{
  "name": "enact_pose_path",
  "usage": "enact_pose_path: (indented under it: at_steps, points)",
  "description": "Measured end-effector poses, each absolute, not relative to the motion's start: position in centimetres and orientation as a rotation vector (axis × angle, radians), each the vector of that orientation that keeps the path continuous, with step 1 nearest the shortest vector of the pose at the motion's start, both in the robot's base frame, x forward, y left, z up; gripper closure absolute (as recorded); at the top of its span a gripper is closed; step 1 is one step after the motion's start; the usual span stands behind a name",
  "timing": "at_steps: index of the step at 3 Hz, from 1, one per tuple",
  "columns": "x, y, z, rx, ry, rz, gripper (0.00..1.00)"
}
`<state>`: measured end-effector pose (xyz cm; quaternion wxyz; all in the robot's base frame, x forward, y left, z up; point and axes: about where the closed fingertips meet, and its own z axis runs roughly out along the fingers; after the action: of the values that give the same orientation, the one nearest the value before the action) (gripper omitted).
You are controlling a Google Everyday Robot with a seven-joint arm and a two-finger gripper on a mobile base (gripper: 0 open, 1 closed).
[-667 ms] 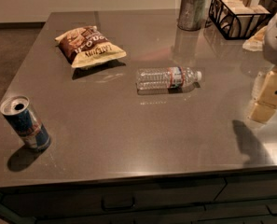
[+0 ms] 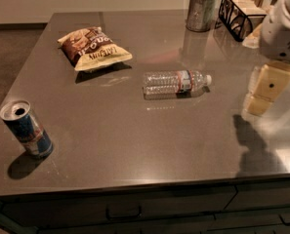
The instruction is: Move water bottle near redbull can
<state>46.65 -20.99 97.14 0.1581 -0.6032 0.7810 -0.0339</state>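
Since the earlier frame our gripper (image 2: 264,91) has shifted a little inward from the right edge of the worktop (image 2: 134,145), toward the bottle, while the objects on the surface lie where they lay. It hangs above the surface near the right edge, about halfway between the front and back edges, and its shadow falls toward the front right corner. We cannot tell whether it is open or closed. It has hold of nothing and is well apart from every object.

We see the water bottle (image 2: 176,83) lying on its side around the middle of the worktop, a little toward the right edge, with its white cap pointing at that edge. The redbull can (image 2: 25,129) stands upright by the front left corner, well apart from the bottle. A chip bag (image 2: 93,48) lies toward the back left corner, and a metal cup (image 2: 200,11) and a wire basket (image 2: 242,13) sit along the back edge.

We judge this to be the approach, with the grasp not yet begun. Next we would need to carry the gripper over the bottle's ribbed body, come down across it, close on it, then bring it toward the front left corner without knocking the can.
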Motion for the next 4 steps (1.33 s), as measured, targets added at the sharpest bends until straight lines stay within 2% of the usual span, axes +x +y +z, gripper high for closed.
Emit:
enact_pose_path:
  at_steps: [2,4]
  points:
    - [56.3,-19.6,93.2,-1.809,2.221,-0.068,0.00]
    - [61.5,-18.8,87.4,-1.851,2.224,0.031,0.00]
